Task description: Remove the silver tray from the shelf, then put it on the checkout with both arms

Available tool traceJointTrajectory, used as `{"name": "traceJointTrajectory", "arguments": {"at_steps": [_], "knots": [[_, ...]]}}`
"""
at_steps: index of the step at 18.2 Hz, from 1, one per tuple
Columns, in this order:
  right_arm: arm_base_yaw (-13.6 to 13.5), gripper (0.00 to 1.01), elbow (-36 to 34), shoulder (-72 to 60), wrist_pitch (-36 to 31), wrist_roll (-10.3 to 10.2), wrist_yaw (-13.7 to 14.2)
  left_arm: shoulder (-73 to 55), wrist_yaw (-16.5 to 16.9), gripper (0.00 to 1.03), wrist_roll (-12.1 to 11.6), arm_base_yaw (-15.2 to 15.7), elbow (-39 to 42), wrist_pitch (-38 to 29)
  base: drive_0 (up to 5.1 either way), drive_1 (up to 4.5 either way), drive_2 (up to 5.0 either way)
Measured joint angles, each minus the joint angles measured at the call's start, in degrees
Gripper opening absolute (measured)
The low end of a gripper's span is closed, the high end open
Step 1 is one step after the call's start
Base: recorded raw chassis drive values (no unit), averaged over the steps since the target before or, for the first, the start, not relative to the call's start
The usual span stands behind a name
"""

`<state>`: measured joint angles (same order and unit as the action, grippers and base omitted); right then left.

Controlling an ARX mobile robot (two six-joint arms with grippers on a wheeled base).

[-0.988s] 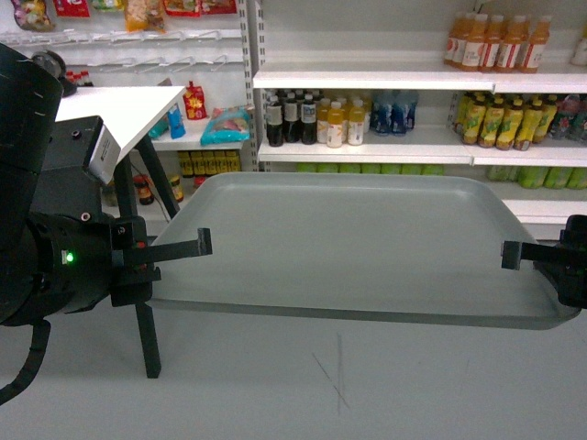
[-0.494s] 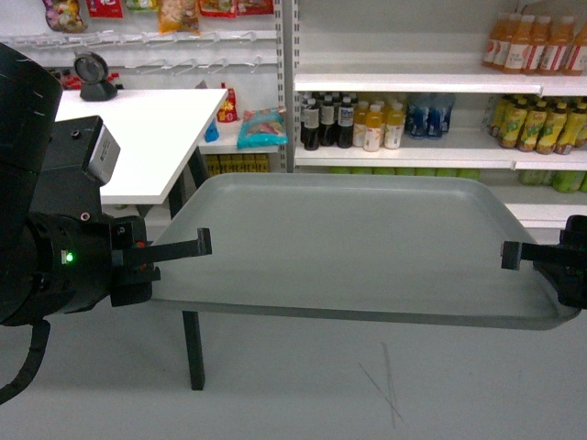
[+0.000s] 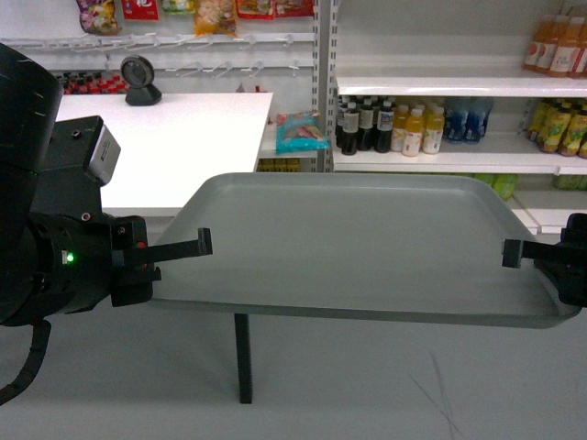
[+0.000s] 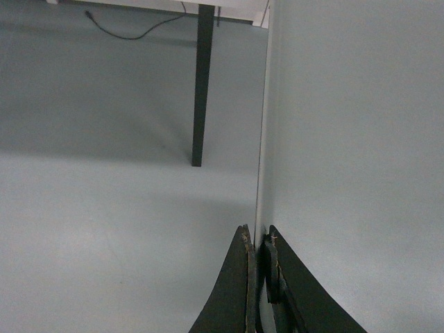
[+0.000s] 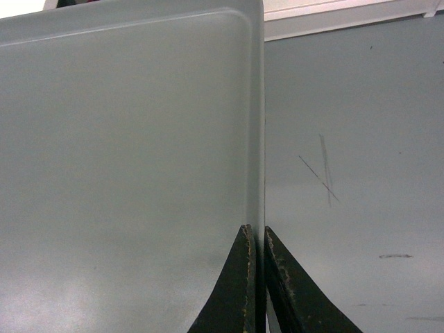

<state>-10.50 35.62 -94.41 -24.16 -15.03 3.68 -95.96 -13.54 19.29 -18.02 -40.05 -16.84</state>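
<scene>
The silver tray (image 3: 358,243) hangs level in the air in front of me, above the grey floor. My left gripper (image 3: 204,244) is shut on its left rim and my right gripper (image 3: 510,254) on its right rim. The left wrist view shows the left gripper (image 4: 258,236) pinching the tray's (image 4: 354,139) edge. The right wrist view shows the right gripper (image 5: 255,232) clamped on the tray's (image 5: 125,139) rim. The white checkout (image 3: 174,137) stands behind the tray at the upper left. A white shelf (image 3: 431,85) with drinks runs along the back right.
A small black round device (image 3: 139,78) stands on the checkout's far side. The checkout's dark leg (image 3: 243,357) drops below the tray, also seen as a leg (image 4: 202,83) beside a floor cable (image 4: 132,28). Bottles (image 3: 385,126) and a teal packet (image 3: 300,131) fill the shelves.
The background has slid to the right: the checkout now fills more of the upper left and the drink shelves have shifted right. Both grippers keep the same hold on the tray.
</scene>
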Motion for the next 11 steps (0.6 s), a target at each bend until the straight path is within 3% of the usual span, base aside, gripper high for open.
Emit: {"name": "traceJointTrajectory", "arguments": {"at_steps": [11], "knots": [[0.0, 0.04, 0.0, 0.0, -0.1, 0.0, 0.0, 0.0, 0.0, 0.03, 0.0, 0.0, 0.0, -0.1, -4.9, 3.33, 1.4]]}}
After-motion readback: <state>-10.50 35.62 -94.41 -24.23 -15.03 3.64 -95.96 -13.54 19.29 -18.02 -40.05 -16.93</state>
